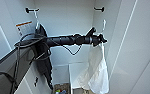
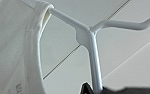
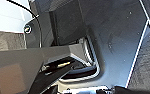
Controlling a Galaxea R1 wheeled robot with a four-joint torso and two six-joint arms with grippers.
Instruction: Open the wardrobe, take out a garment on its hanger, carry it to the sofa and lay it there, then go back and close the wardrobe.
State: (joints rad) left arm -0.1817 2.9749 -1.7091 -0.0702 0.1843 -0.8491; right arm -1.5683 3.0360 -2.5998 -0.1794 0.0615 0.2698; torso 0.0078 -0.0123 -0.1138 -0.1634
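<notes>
The head view looks into the open wardrobe (image 1: 66, 15), its white back wall and side panels around the robot's left arm, which reaches in from the left. The left claw (image 1: 100, 40) is clamped on the thin white hanger (image 1: 104, 25), whose hook rises just above it near the right inner wall. The white T-shirt (image 1: 97, 72) hangs below the claw, draped loosely toward the wardrobe floor. The left wrist view shows the hanger (image 2: 87, 37) close up: one arm runs up from the dark claw fingers (image 2: 86, 88) and meets the hook and the other arm, which passes through the T-shirt's collar (image 2: 33, 50). A black shirt (image 1: 44, 62) hangs at the left, behind the arm. The right claw is open.
</notes>
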